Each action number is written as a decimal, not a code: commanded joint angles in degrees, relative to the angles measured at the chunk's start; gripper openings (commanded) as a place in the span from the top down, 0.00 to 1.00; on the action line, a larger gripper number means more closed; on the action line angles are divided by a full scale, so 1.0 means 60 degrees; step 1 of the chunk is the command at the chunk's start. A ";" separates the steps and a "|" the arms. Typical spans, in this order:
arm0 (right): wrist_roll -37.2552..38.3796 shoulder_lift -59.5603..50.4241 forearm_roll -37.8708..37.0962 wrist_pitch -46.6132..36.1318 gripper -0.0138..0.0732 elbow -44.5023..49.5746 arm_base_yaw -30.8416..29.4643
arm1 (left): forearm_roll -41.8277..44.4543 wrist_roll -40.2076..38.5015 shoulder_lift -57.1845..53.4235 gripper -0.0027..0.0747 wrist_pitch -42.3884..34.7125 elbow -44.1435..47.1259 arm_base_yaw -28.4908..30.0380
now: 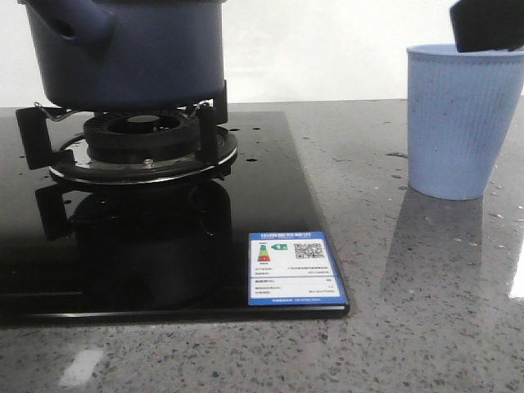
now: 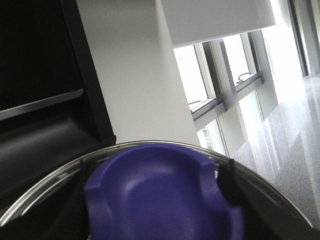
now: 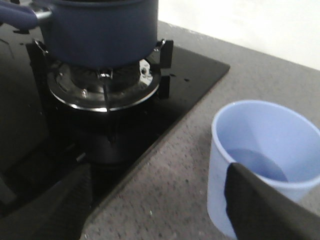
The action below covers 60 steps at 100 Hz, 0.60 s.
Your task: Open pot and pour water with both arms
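The dark navy pot (image 1: pixel 135 53) stands on the gas burner (image 1: pixel 143 143), its stubby handle (image 1: pixel 74 24) to the left; it also shows in the right wrist view (image 3: pixel 100 30). My left gripper (image 2: pixel 150 192) is shut on the blue knob (image 2: pixel 160 200) of a glass lid (image 2: pixel 45 192) with a metal rim, held up in the air; it is out of the front view. My right gripper (image 3: pixel 160 220) is open above the counter, one finger (image 3: pixel 270 210) in front of the light-blue ribbed cup (image 3: pixel 265 150). In the front view it (image 1: pixel 487 24) hangs over the cup (image 1: pixel 463 123). Some water lies in the cup's bottom.
The black glass hob (image 1: pixel 270 205) with a blue energy label (image 1: pixel 293 268) fills the left of the grey speckled counter (image 1: pixel 426 311). Black pan supports (image 1: pixel 209 131) ring the burner. Water drops lie on the hob and near the cup.
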 commanded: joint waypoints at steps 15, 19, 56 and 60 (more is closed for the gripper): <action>0.0012 -0.0015 -0.0789 -0.1111 0.29 -0.0269 -0.0357 | -0.0628 -0.0205 -0.0426 0.60 -0.0153 -0.0337 0.0023; 0.0012 -0.0015 -0.0789 -0.1064 0.29 -0.0269 -0.0699 | -0.0633 -0.0311 -0.0426 0.60 -0.0153 -0.0337 0.0023; 0.0047 -0.0015 0.0250 -0.2234 0.27 -0.0003 -0.2751 | -0.0633 -0.0406 -0.0426 0.60 -0.0153 -0.0337 0.0023; 0.0047 -0.0015 0.0375 -0.2270 0.26 0.0070 -0.2751 | -0.0633 -0.0406 -0.0426 0.60 -0.0153 -0.0337 0.0023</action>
